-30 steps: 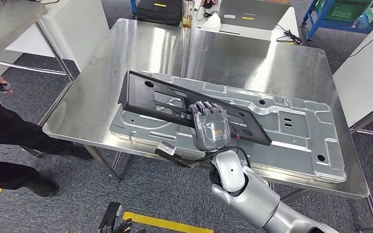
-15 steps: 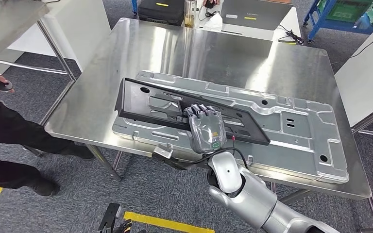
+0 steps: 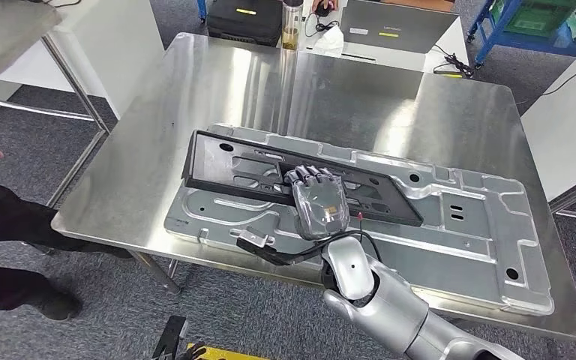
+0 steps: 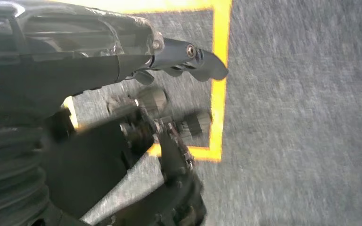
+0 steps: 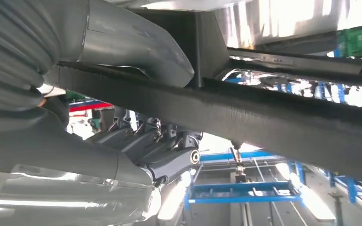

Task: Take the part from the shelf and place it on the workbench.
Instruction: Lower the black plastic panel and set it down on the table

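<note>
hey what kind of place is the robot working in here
Probably a factory or workshop floor: a stainless steel workbench carries a stamped metal panel, blue racks stand behind it, and yellow floor tape marks the grey carpet.

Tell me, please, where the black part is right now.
In the head view, the black part is in the right hand, over the silver plate on the workbench, toward the plate's left end and the bench's near edge.

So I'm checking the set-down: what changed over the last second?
The right hand has lowered the black part toward the silver plate on the workbench; its raised left end now sits lower. The whole view shifted, so the camera moved. The hand still grips the part's near edge; the plate stayed put.
</note>
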